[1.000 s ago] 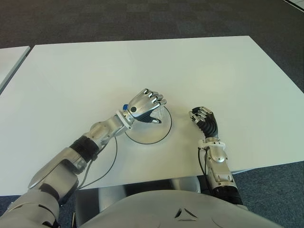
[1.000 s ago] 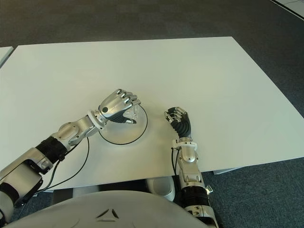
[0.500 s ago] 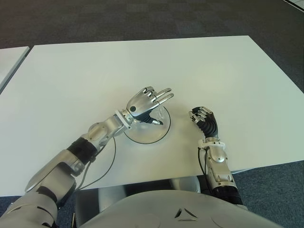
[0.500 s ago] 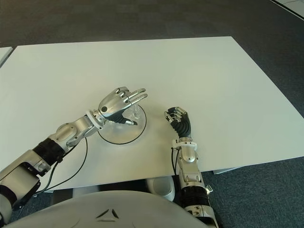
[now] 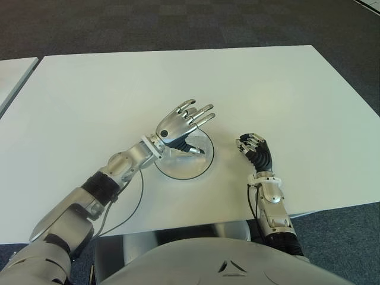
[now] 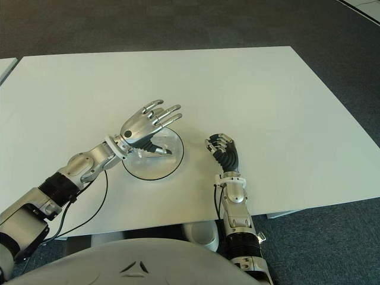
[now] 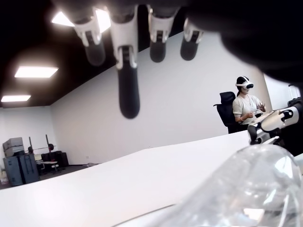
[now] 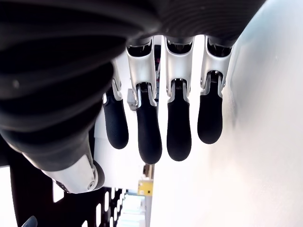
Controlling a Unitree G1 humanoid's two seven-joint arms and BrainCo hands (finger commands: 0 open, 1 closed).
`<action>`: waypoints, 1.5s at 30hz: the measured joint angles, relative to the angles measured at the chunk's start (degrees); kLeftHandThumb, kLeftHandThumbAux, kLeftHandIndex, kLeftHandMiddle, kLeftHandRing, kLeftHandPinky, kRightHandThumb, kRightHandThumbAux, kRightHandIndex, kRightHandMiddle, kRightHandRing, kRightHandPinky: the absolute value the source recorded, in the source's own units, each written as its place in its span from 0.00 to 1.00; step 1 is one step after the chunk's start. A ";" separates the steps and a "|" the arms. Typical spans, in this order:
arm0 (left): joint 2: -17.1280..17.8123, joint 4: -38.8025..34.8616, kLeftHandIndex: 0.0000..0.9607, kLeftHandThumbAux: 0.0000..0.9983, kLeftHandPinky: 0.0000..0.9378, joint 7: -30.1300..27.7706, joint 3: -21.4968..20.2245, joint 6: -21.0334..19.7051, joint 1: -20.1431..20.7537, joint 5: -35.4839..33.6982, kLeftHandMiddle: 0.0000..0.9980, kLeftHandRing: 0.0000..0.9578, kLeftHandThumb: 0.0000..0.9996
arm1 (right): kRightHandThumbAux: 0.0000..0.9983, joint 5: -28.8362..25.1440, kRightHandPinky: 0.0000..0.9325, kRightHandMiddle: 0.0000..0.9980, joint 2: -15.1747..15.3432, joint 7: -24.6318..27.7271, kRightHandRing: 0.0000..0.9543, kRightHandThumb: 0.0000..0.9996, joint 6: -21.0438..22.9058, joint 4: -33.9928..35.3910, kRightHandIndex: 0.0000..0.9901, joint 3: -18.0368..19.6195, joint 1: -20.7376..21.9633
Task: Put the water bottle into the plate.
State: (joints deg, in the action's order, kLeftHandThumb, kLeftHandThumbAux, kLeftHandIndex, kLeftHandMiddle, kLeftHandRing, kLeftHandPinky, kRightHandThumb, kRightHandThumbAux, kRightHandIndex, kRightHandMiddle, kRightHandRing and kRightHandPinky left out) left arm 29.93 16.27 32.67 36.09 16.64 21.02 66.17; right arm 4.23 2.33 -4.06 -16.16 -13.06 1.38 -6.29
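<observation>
Left hand (image 5: 180, 123): fingers spread wide, holding nothing, poised above the plate (image 5: 205, 163). Water bottle (image 7: 246, 189): clear, ribbed plastic, lying on its side in the round, dark-rimmed plate, mostly hidden beneath the hand in the eye views. Right hand (image 5: 255, 149): fingers curled, empty, on the white bench (image 5: 267, 83), right of the plate.

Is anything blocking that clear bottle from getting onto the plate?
Nothing visible is in the way: the water bottle already lies in the plate, under the left hand, whose fingers are spread above it. The right hand shows beside the plate, on its right.
</observation>
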 measured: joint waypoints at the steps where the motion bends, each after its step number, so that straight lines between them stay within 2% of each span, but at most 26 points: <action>1: 0.00 -0.02 0.00 0.28 0.00 -0.05 -0.05 0.01 -0.02 -0.04 0.00 0.00 0.20 | 0.73 0.00 0.57 0.53 0.00 0.00 0.56 0.70 0.00 -0.01 0.43 0.00 0.00; 31: -0.15 -0.93 0.00 0.23 0.00 -1.88 -2.47 0.73 -2.23 -3.88 0.00 0.00 0.18 | 0.73 0.03 0.56 0.54 0.07 -0.11 0.56 0.71 -0.01 -0.16 0.43 0.04 0.03; 41: -1.51 -4.36 0.00 0.25 0.00 -4.32 -7.38 0.06 -5.64 -10.25 0.00 0.00 0.16 | 0.73 0.02 0.55 0.54 0.07 -0.22 0.55 0.71 -0.01 -0.16 0.44 0.05 0.03; 45: -2.48 -5.75 0.00 0.25 0.00 -5.10 -10.28 0.55 -8.07 -15.24 0.00 0.00 0.17 | 0.73 0.01 0.55 0.54 0.05 -0.20 0.55 0.71 -0.01 -0.18 0.43 0.04 0.04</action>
State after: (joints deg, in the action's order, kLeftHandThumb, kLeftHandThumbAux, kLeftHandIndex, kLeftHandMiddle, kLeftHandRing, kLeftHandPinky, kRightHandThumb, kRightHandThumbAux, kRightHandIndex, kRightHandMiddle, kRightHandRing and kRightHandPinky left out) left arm 27.45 10.52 27.57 25.81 17.19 12.94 50.94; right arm 4.25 2.38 -4.26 -16.17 -13.24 1.42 -6.25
